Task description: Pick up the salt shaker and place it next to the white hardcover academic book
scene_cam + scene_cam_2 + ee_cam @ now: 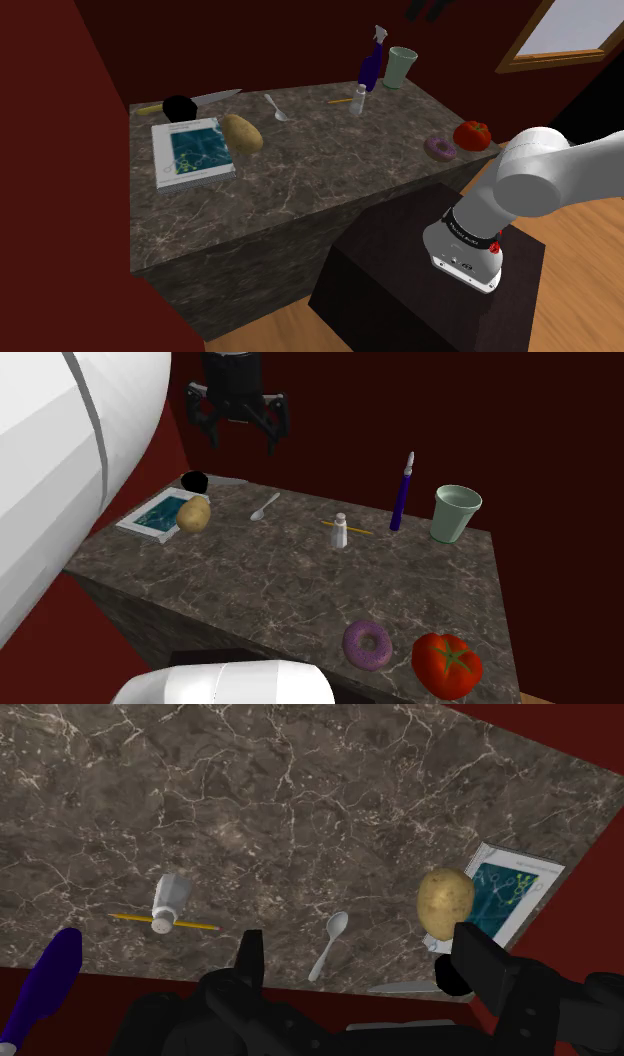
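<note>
The salt shaker (358, 100) is a small white bottle with a grey cap, standing upright on the dark marble counter (300, 170) beside a yellow pencil (340, 100). It also shows in the second exterior view (340, 532) and in the wrist view (170, 901). The white book (193, 152) with a teal cover picture lies flat near the counter's left end, with a potato (242, 132) touching its edge. My gripper (240, 427) hangs open high above the counter's far edge, well clear of the shaker. Its black fingers (250, 959) stand wide apart with nothing between them.
A spoon (264, 506) lies between potato and shaker. A blue spray bottle (402, 492) and a pale green cup (455, 513) stand past the shaker. A pink donut (367, 644) and a tomato (447, 664) sit at the near corner. A black object (178, 105) and a knife (215, 96) lie behind the book.
</note>
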